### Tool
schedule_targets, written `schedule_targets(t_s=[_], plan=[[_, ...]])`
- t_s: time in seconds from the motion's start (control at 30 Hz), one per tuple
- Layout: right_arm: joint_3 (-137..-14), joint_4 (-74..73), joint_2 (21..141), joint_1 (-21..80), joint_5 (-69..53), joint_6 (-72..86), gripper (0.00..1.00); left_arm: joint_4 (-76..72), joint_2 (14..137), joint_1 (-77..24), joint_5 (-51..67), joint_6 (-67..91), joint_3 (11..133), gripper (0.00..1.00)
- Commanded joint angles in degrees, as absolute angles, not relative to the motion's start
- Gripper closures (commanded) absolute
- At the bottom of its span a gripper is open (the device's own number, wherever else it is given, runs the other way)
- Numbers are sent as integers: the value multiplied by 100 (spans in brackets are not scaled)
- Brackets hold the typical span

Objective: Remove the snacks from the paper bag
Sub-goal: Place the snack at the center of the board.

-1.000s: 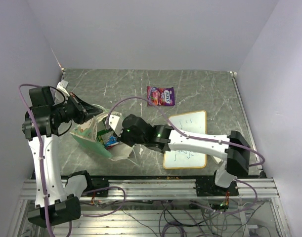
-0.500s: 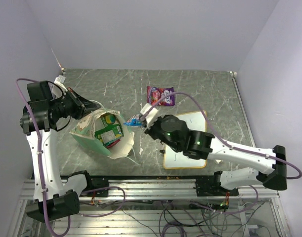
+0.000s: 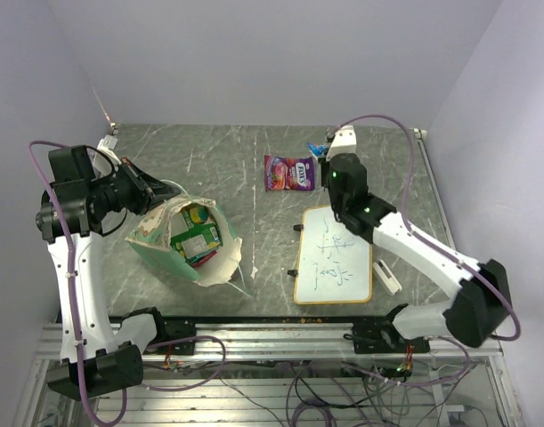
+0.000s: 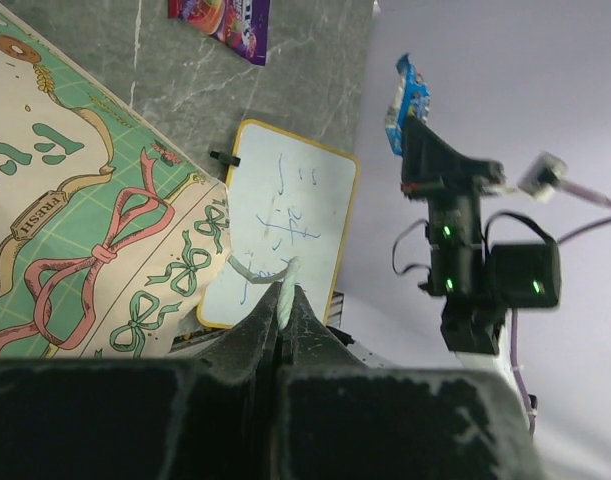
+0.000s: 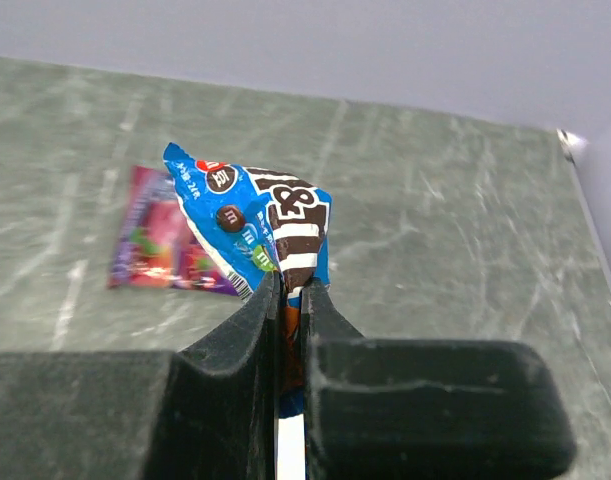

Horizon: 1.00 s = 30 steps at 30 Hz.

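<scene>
right gripper point(image 5: 290, 287) clamped tight on blue packet point(image 5: 253, 222), hanging over table point(image 3: 218, 151) just right of purple packet point(image 3: 289, 173) | left gripper point(image 4: 285, 300) pinches paper bag point(image 3: 220, 271) handle (holding it open) | green packets point(image 3: 197, 238) inside, well left of right gripper

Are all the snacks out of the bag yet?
Not yet. One purple packet already lies on the table. The right gripper holds a blue packet in the air. The left gripper pinches the paper bag, and green packets are in there, waiting.
</scene>
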<state>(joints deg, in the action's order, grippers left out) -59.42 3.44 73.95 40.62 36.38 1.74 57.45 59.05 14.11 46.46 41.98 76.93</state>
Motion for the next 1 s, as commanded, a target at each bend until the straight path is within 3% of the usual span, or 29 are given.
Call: schedule_targets(t_s=[0.0,0.3,0.83,0.87,0.97], plan=[[-6143,425,8124,3163,3359,635,100,5482,5814,1437,4587,4337,7710,93],[-6259,946,9709,1465,1822,960,100,5831,5810,1446,4550,4202,7726,93],[-6915,992,11099,1033,1871,1163,100,6272,5798,1442,4402,3858,8001,93],[-6940,982,11153,1027,1842,1175,95,6234,5766,1441,4403,3920,7951,93],[-7243,590,11193,1024,1548,1239,67,5989,5609,1446,4425,4160,7677,93]])
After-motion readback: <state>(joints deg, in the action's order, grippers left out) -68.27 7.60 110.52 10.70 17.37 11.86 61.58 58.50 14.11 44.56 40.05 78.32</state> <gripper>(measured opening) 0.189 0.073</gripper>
